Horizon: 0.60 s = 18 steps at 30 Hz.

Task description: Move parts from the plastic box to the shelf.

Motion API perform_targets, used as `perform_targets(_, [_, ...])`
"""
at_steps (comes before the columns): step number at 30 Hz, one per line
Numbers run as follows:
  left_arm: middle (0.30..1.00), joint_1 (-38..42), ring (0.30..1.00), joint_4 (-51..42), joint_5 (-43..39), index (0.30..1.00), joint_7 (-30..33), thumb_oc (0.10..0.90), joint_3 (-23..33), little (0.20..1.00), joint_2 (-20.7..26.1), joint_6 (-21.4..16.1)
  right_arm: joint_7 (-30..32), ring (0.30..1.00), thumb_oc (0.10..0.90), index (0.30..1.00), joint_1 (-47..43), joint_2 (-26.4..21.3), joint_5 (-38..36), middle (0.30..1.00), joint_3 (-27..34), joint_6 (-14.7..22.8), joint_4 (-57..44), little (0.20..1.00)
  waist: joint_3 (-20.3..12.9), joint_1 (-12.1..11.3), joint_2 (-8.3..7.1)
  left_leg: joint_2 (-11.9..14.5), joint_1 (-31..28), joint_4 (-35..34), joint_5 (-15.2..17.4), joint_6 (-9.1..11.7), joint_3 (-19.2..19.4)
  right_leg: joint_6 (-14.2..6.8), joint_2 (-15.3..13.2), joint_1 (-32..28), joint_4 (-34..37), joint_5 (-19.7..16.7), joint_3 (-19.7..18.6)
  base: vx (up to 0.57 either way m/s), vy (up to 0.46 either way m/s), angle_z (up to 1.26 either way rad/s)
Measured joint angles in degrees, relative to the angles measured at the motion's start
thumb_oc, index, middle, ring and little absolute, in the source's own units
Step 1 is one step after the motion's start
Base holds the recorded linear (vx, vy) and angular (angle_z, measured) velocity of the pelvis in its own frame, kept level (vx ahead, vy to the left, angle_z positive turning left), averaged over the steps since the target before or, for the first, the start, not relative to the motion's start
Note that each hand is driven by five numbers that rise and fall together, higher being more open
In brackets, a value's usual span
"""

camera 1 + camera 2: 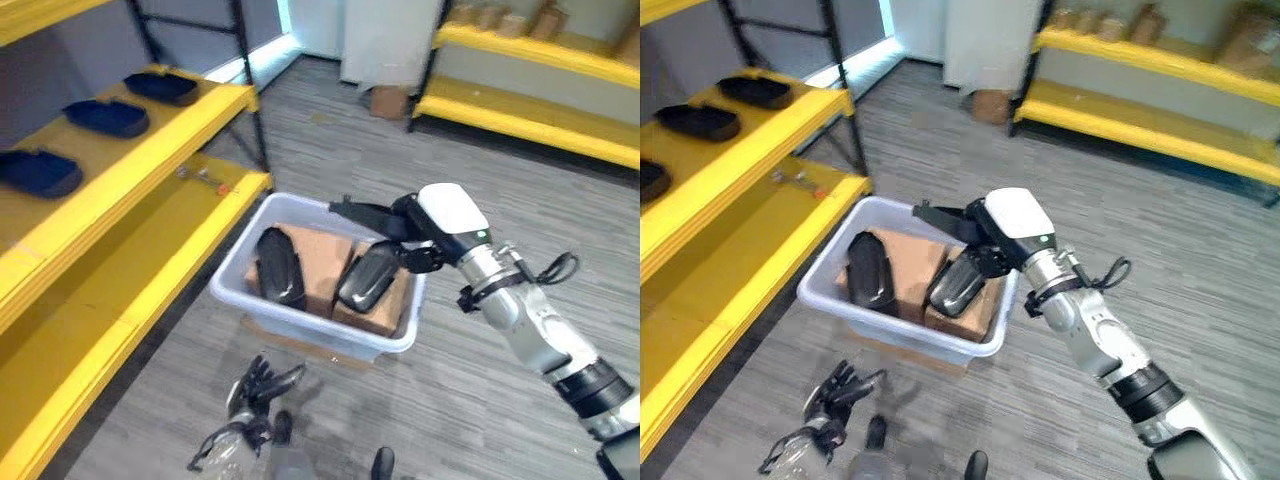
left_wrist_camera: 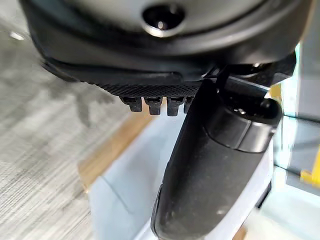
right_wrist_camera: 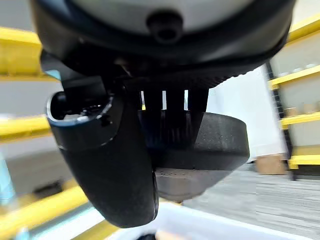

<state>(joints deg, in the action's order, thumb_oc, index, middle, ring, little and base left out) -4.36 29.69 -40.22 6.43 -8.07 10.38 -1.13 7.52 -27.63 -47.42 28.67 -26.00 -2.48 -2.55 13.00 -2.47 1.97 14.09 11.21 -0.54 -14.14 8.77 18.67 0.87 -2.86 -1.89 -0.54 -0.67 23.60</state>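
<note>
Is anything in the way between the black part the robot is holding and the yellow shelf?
Nothing visible blocks it. The right hand holds a black part above the plastic box, whose near wall it must clear. The shelf lies to the robot's left, with free room beside the dark parts already there.

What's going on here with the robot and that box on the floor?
The robot is moving dark parts from a plastic box on the floor to the yellow shelf on its left. Its right hand is closed on one dark part just above the box, while two other parts rest inside on cardboard blocks. Three similar parts already sit on the shelf. The left hand hangs low beside the box, holding nothing.
</note>
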Motion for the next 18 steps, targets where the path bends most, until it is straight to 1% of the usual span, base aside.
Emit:
perform_targets(1, [1.0,-0.7,1.0,0.2,0.0,1.0,0.3,0.9,0.5,1.0,3.1,0.9,0.0,0.3,0.4,0.3,1.5,2.5,0.1,0.3,0.2,-0.2,-1.5,0.3,0.3,-2.5,-5.55,6.0,2.0,20.4,7.9,-3.6,11.7,1.4,-4.6,0.8,0.9,-2.1,1.6,0.0,0.098,0.33])
perform_targets(2, [1.0,-1.0,1.0,0.3,0.0,1.0,0.4,0.9,0.8,1.0,2.9,1.1,0.0,0.3,0.4,0.3,1.6,2.2,0.3,0.3,0.3,-0.2,-2.6,0.3,0.6,-1.6,-5.73,6.6,1.0,22.5,7.8,-2.4,7.6,0.9,-6.2,0.9,-0.3,-1.6,1.9,0.02,0.167,0.42])
perform_targets(3, [1.0,-1.8,1.0,-0.2,0.0,1.0,0.3,0.9,0.8,1.0,2.4,1.1,0.0,0.3,0.4,0.3,1.6,2.1,0.4,0.3,0.6,-0.3,-3.0,0.3,0.5,-1.6,-4.5,7.5,-2.2,21.1,7.4,-1.1,3.0,-0.6,-6.9,0.8,-2.1,-0.9,2.0,0.06,0.174,0.47])
perform_targets(4, [1.0,-2.3,1.0,-0.9,0.0,1.0,0.3,0.9,0.4,1.0,2.1,1.0,0.0,0.3,0.4,0.3,2.0,2.2,0.4,0.3,1.2,-0.4,-3.3,0.3,0.7,-1.6,-3.19,8.2,-5.2,18.9,7.5,-0.9,-0.3,-1.9,-7.4,0.8,-4.5,0.1,2.3,0.09,0.148,0.51])
perform_targets(5, [1.0,-1.9,1.0,-0.9,0.0,1.0,0.3,0.9,-0.4,1.0,1.8,1.0,0.1,0.3,0.4,0.3,3.1,2.0,0.4,0.3,2.4,-0.5,-3.9,0.3,0.5,-0.9,-1.74,8.5,-7.7,15.1,7.6,-0.9,0.3,-3.3,-8.4,0.7,-7.3,1.6,4.2,0.1,0.15,1.07])
perform_targets(6, [1.0,-0.9,1.0,-1.1,0.0,1.0,0.2,0.9,-1.2,1.0,1.4,1.0,0.2,0.3,0.4,0.3,4.6,1.5,0.4,0.3,3.8,-0.5,-4.6,0.3,0.1,0.7,-0.01,7.5,-8.7,11.9,10.1,-0.6,3.3,-4.9,-10.2,0.6,-10.5,3.2,7.1,0.09,0.188,1.36])
perform_targets(7, [1.0,0.0,1.0,-1.3,0.0,1.0,0.2,0.9,-1.1,1.0,1.5,0.9,0.5,0.3,0.4,0.3,5.8,2.3,0.4,0.3,4.9,-0.6,-4.8,0.3,0.8,0.6,-1.27,6.2,-9.7,10.6,11.4,-0.4,5.4,-5.9,-12.5,1.0,-13.1,4.2,8.1,0.08,0.226,1.01])
perform_targets(8, [1.0,0.4,1.0,-2.1,0.0,1.0,0.3,0.9,-0.6,1.0,2.3,0.9,0.4,0.3,0.4,0.3,5.9,3.3,0.4,0.3,4.7,-0.3,-4.6,0.3,1.0,-1.3,-2.95,4.5,-9.1,12.2,12.2,-1.2,4.2,-5.9,-14.2,2.0,-13.5,4.2,7.1,0.09,0.222,0.2])
perform_targets(9, [1.0,0.2,1.0,-2.3,0.0,1.0,0.3,0.9,-0.6,1.0,3.0,0.9,0.4,0.3,0.4,0.3,5.9,4.4,0.4,0.3,4.7,0.0,-4.6,0.3,0.9,-3.2,-3.4,4.2,-8.4,14.2,14.2,-1.5,3.7,-5.9,-14.9,2.1,-13.7,3.7,6.2,0.15,0.29,-0.1])
perform_targets(10, [1.0,0.0,1.0,-2.3,0.0,1.0,0.3,0.9,-0.6,1.0,3.4,1.1,0.5,0.3,0.4,0.3,6.0,5.1,0.4,0.3,4.7,0.1,-4.6,0.3,1.0,-3.8,-3.76,3.4,-7.6,15.7,15.9,-2.3,3.6,-6.5,-15.9,1.4,-13.6,3.0,6.5,0.17,0.302,0.13])
perform_targets(11, [1.0,-0.4,1.0,-2.3,0.0,1.0,0.3,0.9,-0.5,1.0,3.5,1.1,0.5,0.3,0.4,0.3,6.1,5.3,0.4,0.3,4.7,0.1,-4.6,0.3,1.0,-4.1,-3.83,2.5,-7.3,16.6,17.0,-3.2,3.4,-6.5,-16.8,0.6,-13.3,2.5,6.9,0.17,0.299,0.34])
perform_targets(12, [1.0,-1.1,1.0,-2.5,0.0,1.0,0.2,0.9,-0.3,1.0,3.9,1.1,0.5,0.3,0.4,0.3,6.2,5.8,0.4,0.3,4.8,0.0,-4.6,0.3,1.0,-4.8,-3.94,1.0,-7.2,17.8,18.2,-3.8,3.2,-6.3,-17.9,-0.2,-12.4,1.9,7.0,0.09,0.154,0.27])
perform_targets(13, [1.0,-2.0,1.0,-2.5,0.1,1.0,0.2,0.9,-0.1,1.0,4.1,1.1,0.5,0.3,0.4,0.3,6.2,6.6,0.4,0.3,4.8,-0.3,-4.6,0.3,1.0,-5.6,-3.96,0.0,-7.3,18.7,19.4,-4.3,3.1,-7.2,-18.8,-1.2,-12.0,1.1,7.0,0.08,0.145,0.16])
perform_targets(14, [1.0,-2.6,1.0,-2.5,0.1,1.0,0.3,0.9,0.5,1.0,4.2,1.1,0.5,0.3,0.4,0.3,6.2,7.2,0.4,0.3,4.8,-0.4,-4.6,0.3,1.0,-5.5,-4.01,-0.5,-7.4,19.6,20.3,-5.0,3.1,-7.6,-19.7,-1.7,-11.7,0.5,7.0,0.08,0.15,0.16])
perform_targets(15, [1.0,-3.1,1.0,-2.7,0.1,1.0,0.4,0.9,1.3,1.0,4.1,1.1,0.5,0.3,0.4,0.3,6.3,7.3,0.4,0.3,4.8,-0.1,-4.7,0.3,0.9,-5.6,-4.09,-1.0,-7.0,20.3,20.4,-5.1,2.9,-7.0,-20.4,-1.7,-11.6,-0.1,6.9,0.11,0.222,0.24])
perform_targets(16, [1.0,-3.3,1.0,-2.7,0.1,1.0,0.4,0.9,1.8,1.0,4.6,1.1,0.5,0.3,0.4,0.3,6.3,7.4,0.4,0.3,4.8,0.1,-4.8,0.3,0.8,-5.7,-4.42,-1.8,-5.9,21.4,21.1,-5.6,2.8,-6.4,-20.7,-1.8,-11.0,-0.6,6.5,0.11,0.213,0.29])
perform_targets(17, [1.0,-3.3,1.0,-2.7,0.2,1.0,0.4,0.9,2.2,1.0,5.3,1.1,0.5,0.3,0.4,0.3,6.3,8.1,0.4,0.3,4.9,-0.2,-4.9,0.3,0.5,-6.1,-5.08,-2.9,-4.6,22.5,21.9,-6.3,2.1,-6.9,-21.5,-1.9,-10.3,-1.8,6.8,0.14,0.287,0.44])
perform_targets(18, [1.0,-3.3,1.0,-2.7,0.3,1.0,0.4,0.9,2.6,1.0,5.4,1.1,0.5,0.3,0.4,0.3,6.3,9.4,0.4,0.3,4.9,-0.7,-4.9,0.3,0.5,-6.0,-5.41,-4.0,-3.7,23.0,22.4,-7.1,1.3,-6.6,-22.3,-1.9,-10.2,-4.2,6.7,0.14,0.296,0.41])
